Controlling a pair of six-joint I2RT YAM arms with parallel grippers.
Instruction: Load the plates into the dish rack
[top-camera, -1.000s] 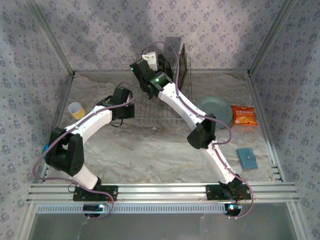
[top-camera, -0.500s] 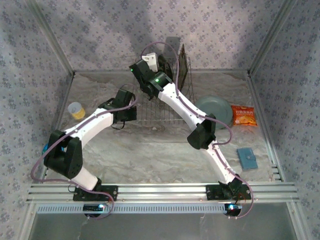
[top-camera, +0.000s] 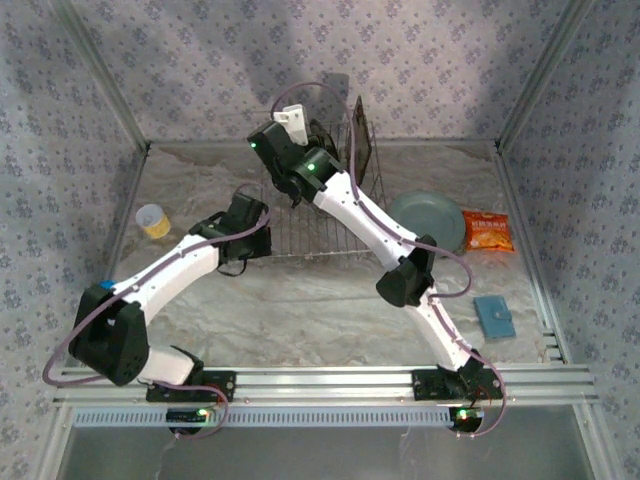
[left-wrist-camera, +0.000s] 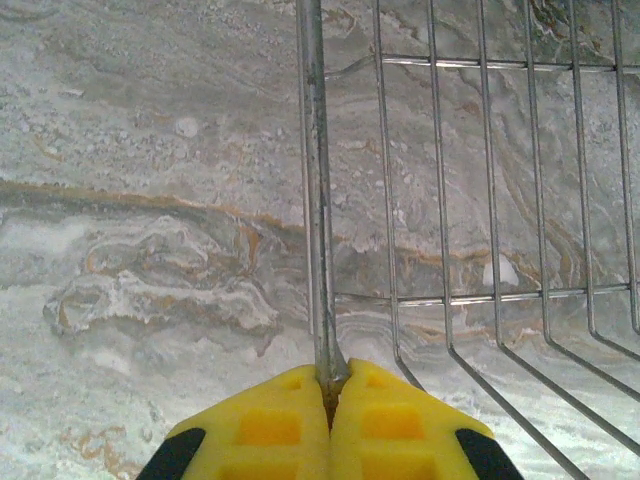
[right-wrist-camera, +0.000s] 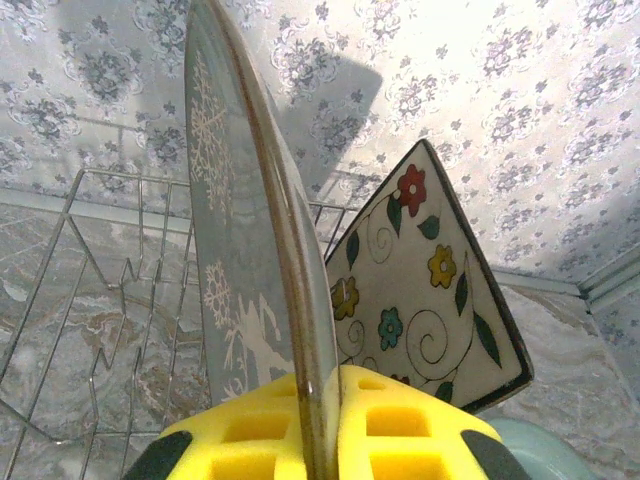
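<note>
- Since a second ago, the left arm has pulled the rack slightly toward the front, and the right arm has carried its plate slightly left above the dish rack.
- Left gripper is clamped on the rack's edge wire.
- Right gripper pinches the rim of the deer plate, held upright on edge over the rack.
- Square flowered plate stands in the rack just beside it.
- Pale blue plate lies flat on the table, right of the rack.
</note>
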